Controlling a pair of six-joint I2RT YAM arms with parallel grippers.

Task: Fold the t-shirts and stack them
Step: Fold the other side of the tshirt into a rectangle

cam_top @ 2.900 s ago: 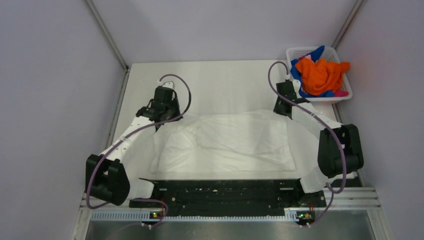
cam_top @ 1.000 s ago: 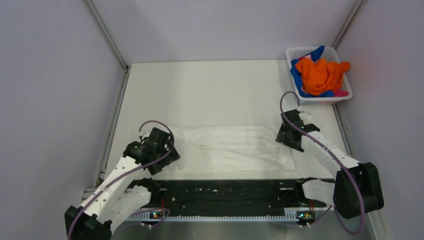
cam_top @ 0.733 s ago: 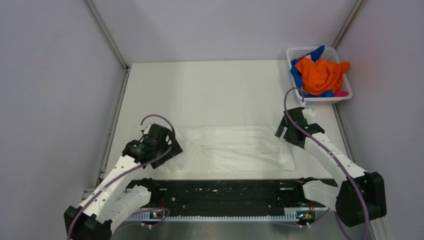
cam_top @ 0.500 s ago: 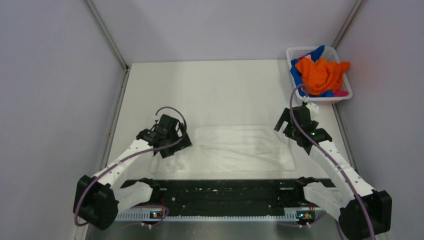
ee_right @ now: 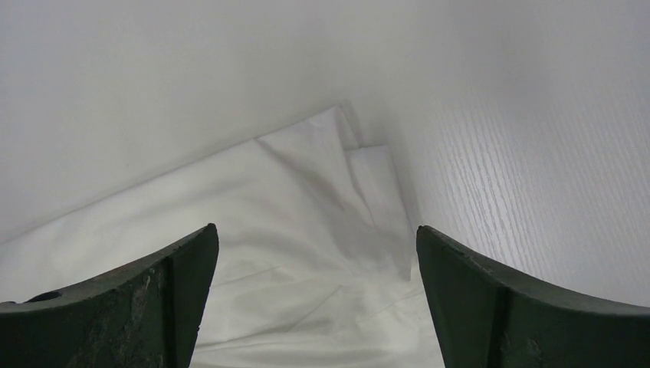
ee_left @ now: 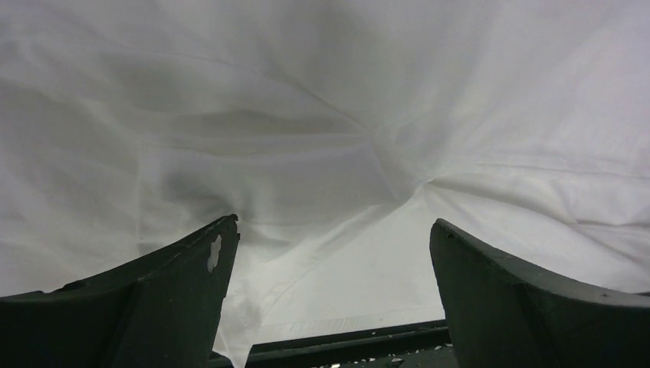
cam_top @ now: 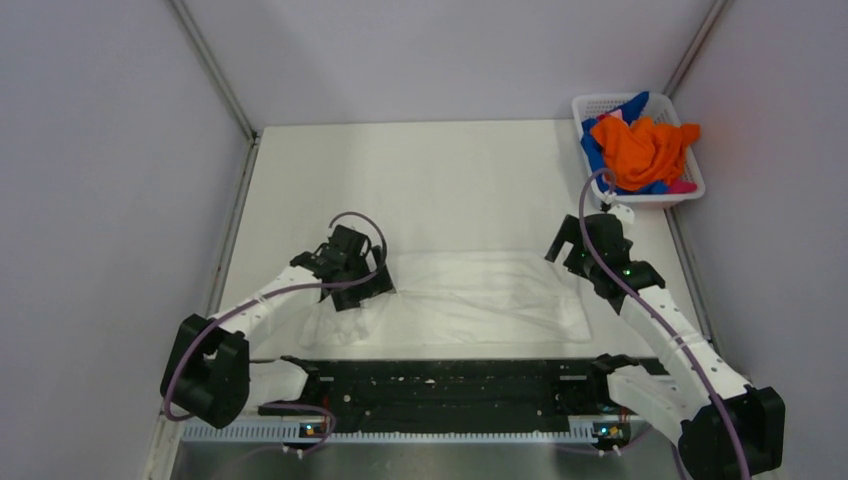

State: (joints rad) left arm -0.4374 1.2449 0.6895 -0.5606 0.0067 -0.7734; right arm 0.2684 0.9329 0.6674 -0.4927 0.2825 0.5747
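Since the large white cotton t-shirt (cam_top: 480, 295) is thin, limp cloth, I expect it to weigh almost nothing, sag wherever it is unsupported and slide over itself when lifted. It lies as a wide, flattened band across the lower middle of the overhead frame, on the white table (cam_top: 420, 180). Its left end is rumpled and its right end lies flatter. I judge the best hold is a pinch through all the layers at a corner or along a short end, one arm on each side, so the fold does not spill open.

The crumpled orange t-shirt (cam_top: 640, 150), a blue one (cam_top: 592, 150) and a pink one (cam_top: 682, 186) sit heaped in the white plastic lattice basket (cam_top: 690, 190) at the upper right.

The left gripper (ee_left: 329, 230) is spread wide and grips nothing. Creased cloth at the shirt's left end fills the gap below it, though I cannot tell whether the fingertips touch. The right gripper (ee_right: 314, 230) is equally wide and empty, above the shirt's right corner, with bare tabletop just beside.
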